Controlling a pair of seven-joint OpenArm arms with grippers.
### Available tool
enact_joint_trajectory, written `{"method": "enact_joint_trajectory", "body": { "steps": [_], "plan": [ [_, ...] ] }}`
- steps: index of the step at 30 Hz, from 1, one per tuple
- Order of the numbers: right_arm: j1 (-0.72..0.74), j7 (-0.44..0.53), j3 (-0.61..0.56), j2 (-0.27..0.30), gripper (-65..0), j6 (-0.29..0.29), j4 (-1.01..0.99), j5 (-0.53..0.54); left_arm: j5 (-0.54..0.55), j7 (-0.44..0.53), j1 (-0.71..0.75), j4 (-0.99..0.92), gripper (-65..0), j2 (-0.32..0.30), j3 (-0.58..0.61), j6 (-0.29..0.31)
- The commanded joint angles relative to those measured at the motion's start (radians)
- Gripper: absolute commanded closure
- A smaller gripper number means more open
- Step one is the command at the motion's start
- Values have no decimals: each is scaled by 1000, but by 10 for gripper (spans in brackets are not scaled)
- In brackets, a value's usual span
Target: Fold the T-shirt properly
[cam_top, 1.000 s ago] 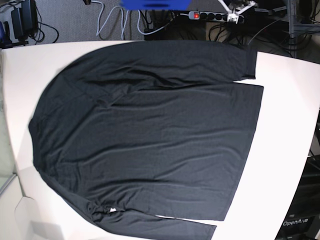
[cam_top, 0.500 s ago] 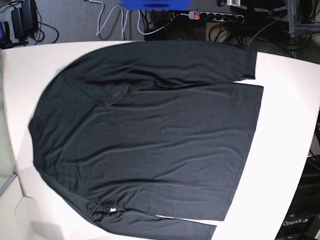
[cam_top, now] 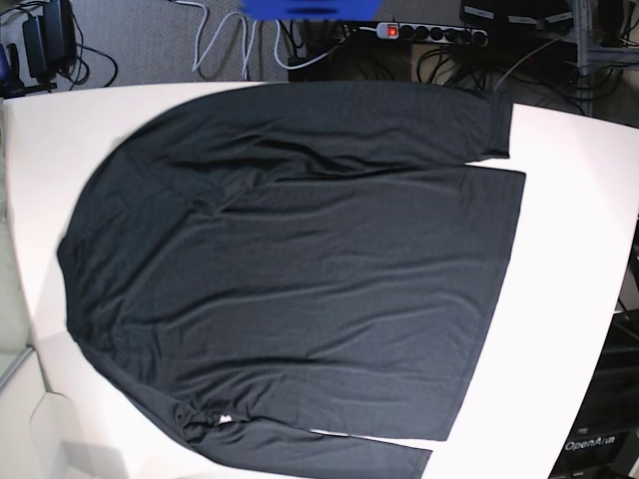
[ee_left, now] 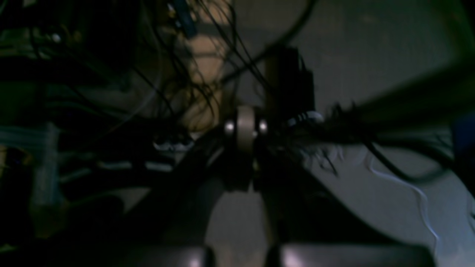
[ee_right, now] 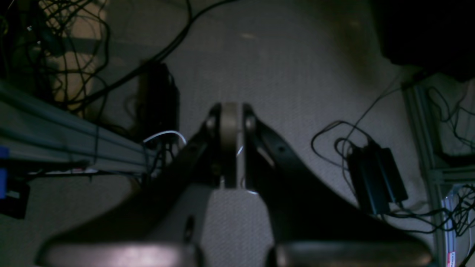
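Observation:
The black T-shirt (cam_top: 300,269) lies spread flat across the white table (cam_top: 569,259), its hem toward the right and a sleeve along the far edge; a small white tag (cam_top: 224,420) shows near the front. No gripper appears in the base view. In the left wrist view my left gripper (ee_left: 245,128) is shut, empty, pointing at the dim floor and cables. In the right wrist view my right gripper (ee_right: 230,122) is shut with nothing in it, over grey carpet. The shirt is in neither wrist view.
A power strip (cam_top: 429,32) and cables lie on the floor behind the table. A black power brick (ee_right: 376,181) sits on the carpet at the right of the right wrist view, an aluminium rail (ee_right: 66,144) at its left.
A white-tipped gripper seen at the top edge of the base view a second ago has withdrawn out of the frame. The shirt has not moved.

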State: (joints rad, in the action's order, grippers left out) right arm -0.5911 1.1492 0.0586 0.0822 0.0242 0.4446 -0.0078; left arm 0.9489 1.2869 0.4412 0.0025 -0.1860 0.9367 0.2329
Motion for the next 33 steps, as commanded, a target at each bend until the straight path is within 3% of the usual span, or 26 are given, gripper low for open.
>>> {"method": "enact_joint_trajectory", "body": {
  "steps": [1,4,9,11,15,20,22,24,28,33],
  "plan": [
    [-19,31,2,6,0,-16,1,6,9,29,28,7,0,-25,-2,1],
    [-19,31,2,8,0,-16,1,6,9,29,89,158,0,-85,-2,1],
    [-20,31,2,9,0,-16,1,6,11,26,199,609,0,-300,-12,-13],
    [-20,31,2,9,0,-16,1,6,-1,24,232,733,0,-363,-18,-68],
    [-20,31,2,9,0,-16,1,6,-104,24,238,807,0,-458,23,-283],
    [-20,33,2,8,0,-16,1,6,-384,24,241,871,0,-518,31,-637],
    [-20,33,2,6,0,-16,1,6,-460,23,239,908,0,-559,35,-803],
    [-20,33,2,6,0,-16,1,6,-512,3,238,951,0,-590,35,-923],
    [-20,47,2,4,0,-16,3,6,-585,-53,227,1060,0,-648,37,-931],
    [-39,128,2,9,0,-16,3,6,-563,-54,229,1091,0,-676,37,-931]
  ]
}}
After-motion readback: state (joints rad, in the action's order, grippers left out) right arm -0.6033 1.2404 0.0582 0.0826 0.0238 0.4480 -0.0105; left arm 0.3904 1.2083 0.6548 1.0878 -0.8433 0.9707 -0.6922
